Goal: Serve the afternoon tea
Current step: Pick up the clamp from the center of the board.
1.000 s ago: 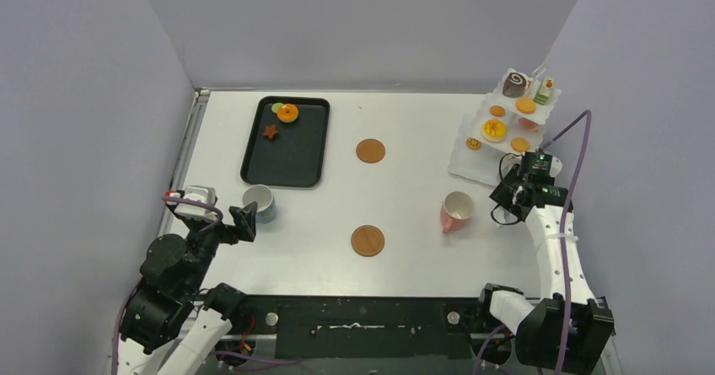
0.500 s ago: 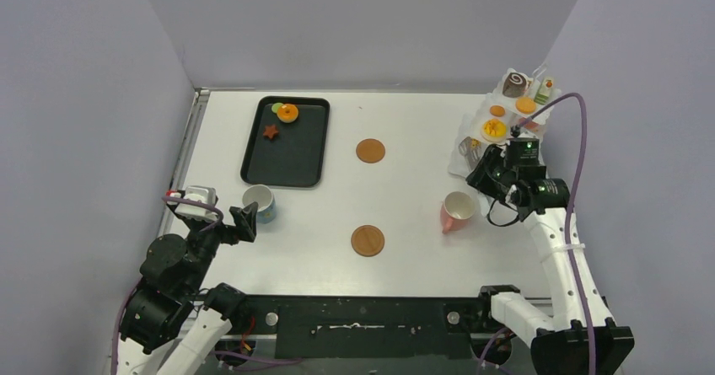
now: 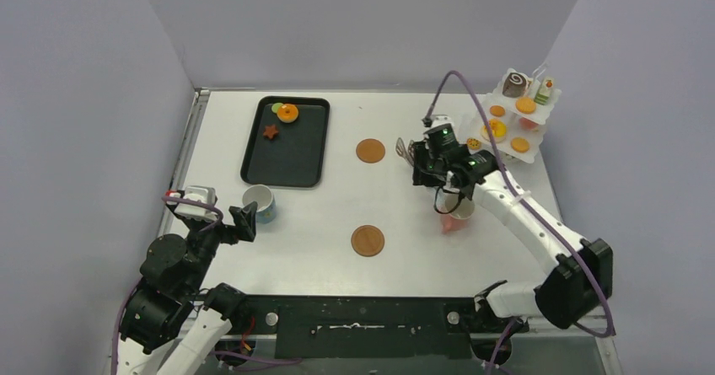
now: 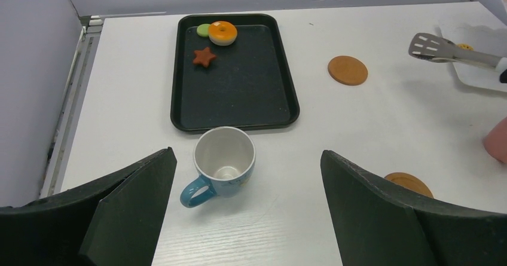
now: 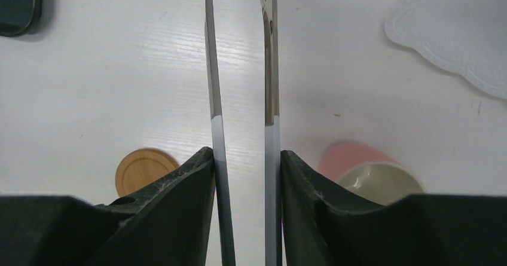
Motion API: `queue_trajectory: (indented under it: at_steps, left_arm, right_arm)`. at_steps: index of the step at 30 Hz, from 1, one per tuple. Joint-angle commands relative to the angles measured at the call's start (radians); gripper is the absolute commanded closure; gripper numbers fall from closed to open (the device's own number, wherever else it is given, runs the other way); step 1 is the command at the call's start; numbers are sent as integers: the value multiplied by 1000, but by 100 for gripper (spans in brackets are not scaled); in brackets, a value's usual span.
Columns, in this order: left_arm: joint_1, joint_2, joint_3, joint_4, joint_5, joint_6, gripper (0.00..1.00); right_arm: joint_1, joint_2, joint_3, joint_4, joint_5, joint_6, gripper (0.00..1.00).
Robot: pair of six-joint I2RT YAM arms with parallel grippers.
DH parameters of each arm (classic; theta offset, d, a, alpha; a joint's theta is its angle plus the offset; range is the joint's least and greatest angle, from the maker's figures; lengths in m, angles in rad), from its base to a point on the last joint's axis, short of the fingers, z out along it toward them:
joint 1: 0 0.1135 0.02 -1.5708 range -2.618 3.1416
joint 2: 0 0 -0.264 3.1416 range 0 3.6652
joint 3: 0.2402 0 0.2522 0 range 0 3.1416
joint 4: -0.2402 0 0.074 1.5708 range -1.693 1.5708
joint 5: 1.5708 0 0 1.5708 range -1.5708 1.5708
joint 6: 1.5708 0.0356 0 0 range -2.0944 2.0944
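**A:** Right hand [image 5: 246, 155]?

**B:** Clamped on the long metal tongs [image 5: 210, 86], low on the handle end, presumably to leave the blades free. Nothing seen between the blades. Poised above the bench [image 3: 396, 206], between the far coaster [image 3: 370, 150] and the pink cup [image 5: 365, 167].

**A:** And the left hand [image 3: 245, 221]?

**B:** Spread wide, gripping nothing, parked just short of the blue cup [image 4: 225, 158]. Probably lined up to straddle it.

**A:** Pastries?

**B:** Mostly on the tiered stand [image 3: 533, 152], far right. Three more in the far left corner of the black tray [image 4: 239, 92]: orange tart [image 4: 222, 32], star cookie [image 4: 204, 56] and green disc [image 4: 204, 30].

**A:** Why aim the tongs leftward?

**B:** Likely meant for one of those three on the tray. Only a guess.
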Motion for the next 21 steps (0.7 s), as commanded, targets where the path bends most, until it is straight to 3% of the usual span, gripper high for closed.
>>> queue_trajectory:
  at_steps: [1, 11, 21]
  left_arm:
    - [3, 6, 9, 47, -16, 5, 10]
    - [3, 17, 10, 49, -17, 9, 10]
    - [5, 28, 9, 52, -12, 10, 10]
  right_arm:
    - [107, 97, 69, 125, 176, -62, 60]
    - [285, 285, -1, 256, 272, -96, 58]
    - [300, 325, -142, 328, 306, -36, 56]
